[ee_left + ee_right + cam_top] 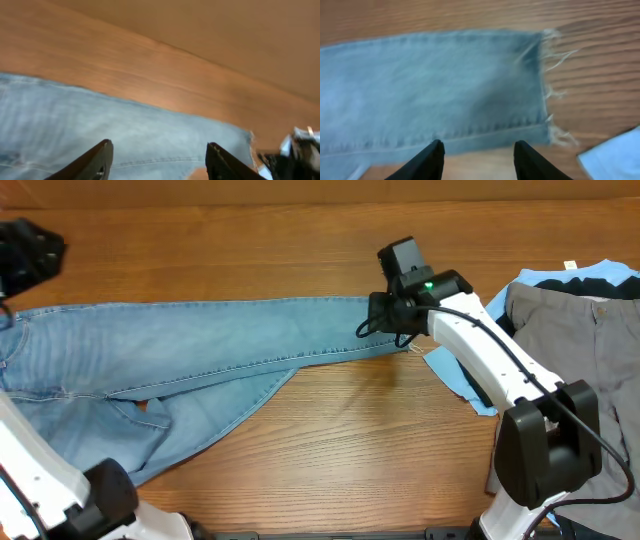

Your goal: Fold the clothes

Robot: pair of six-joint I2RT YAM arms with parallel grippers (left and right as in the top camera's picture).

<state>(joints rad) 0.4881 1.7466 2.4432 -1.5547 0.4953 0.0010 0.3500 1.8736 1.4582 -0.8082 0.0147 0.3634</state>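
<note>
Light blue jeans (200, 340) lie spread across the table, legs stretched to the right, waist at the far left. The frayed leg hem (542, 85) shows in the right wrist view. My right gripper (378, 328) is open and empty, hovering just above that hem end; its fingertips (477, 150) frame the jeans' side seam. My left gripper (8, 275) is at the far left over the waist end. In the left wrist view its fingers (157, 155) are open and empty above the denim (100, 130).
Grey trousers (580, 330) lie on a light blue garment (465, 385) at the right edge of the table. Bare wooden table (380, 450) lies in front of the jeans and behind them.
</note>
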